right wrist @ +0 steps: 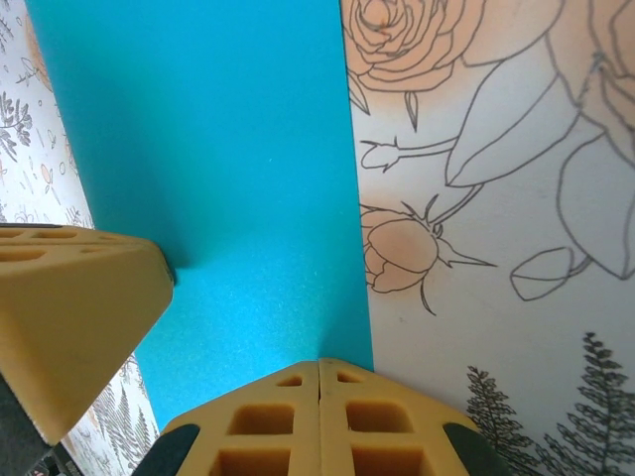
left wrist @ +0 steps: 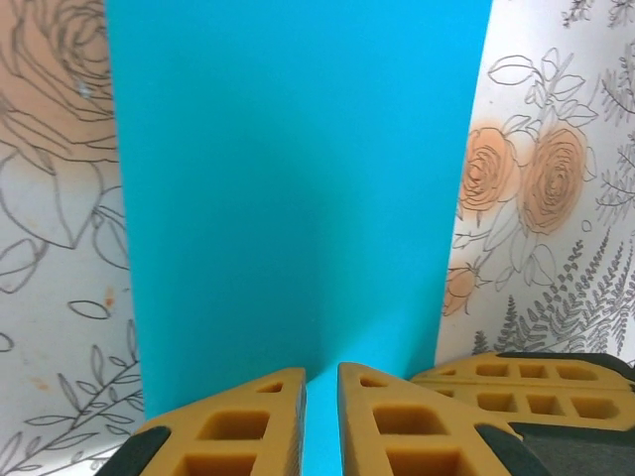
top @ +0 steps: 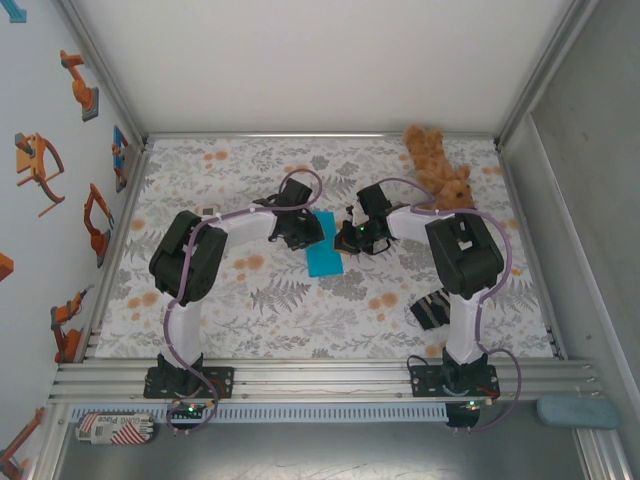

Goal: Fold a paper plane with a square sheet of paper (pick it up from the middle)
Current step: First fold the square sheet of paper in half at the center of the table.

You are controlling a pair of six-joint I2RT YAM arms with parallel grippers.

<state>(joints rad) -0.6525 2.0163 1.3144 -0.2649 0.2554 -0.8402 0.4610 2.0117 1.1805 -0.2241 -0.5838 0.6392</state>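
From above, the paper (top: 323,257) lay as a narrow strip on the mat (top: 300,320), so a lengthwise half-fold looked already made. The left gripper (top: 303,232) stood at the paper's left edge and the right gripper (top: 352,240) just right of the paper. Their jaws could not be read from there. The bear (top: 440,165) lay beyond and right of the paper, and the cloth (top: 432,308) nearer and right of it. Both were well apart from it, leaving open mat all round the paper.

At the left wrist, the jaws stood narrow over the paper about midway along its length, with blue showing in the slit. A soft shadow edge ran toward that slit, and they seemed to pinch nothing. A right-gripper finger (left wrist: 526,382) sat at the paper's right edge.

At the right wrist, the pads met just inside the paper's right edge, about midway along it. Whether paper lay between them could not be told. A left-gripper finger (right wrist: 79,317) touched the paper's left part.

The step in hand was probably setting the centre crease. The next move would call for one gripper to anchor while the other turned a corner, with care given how close the fingers stood.
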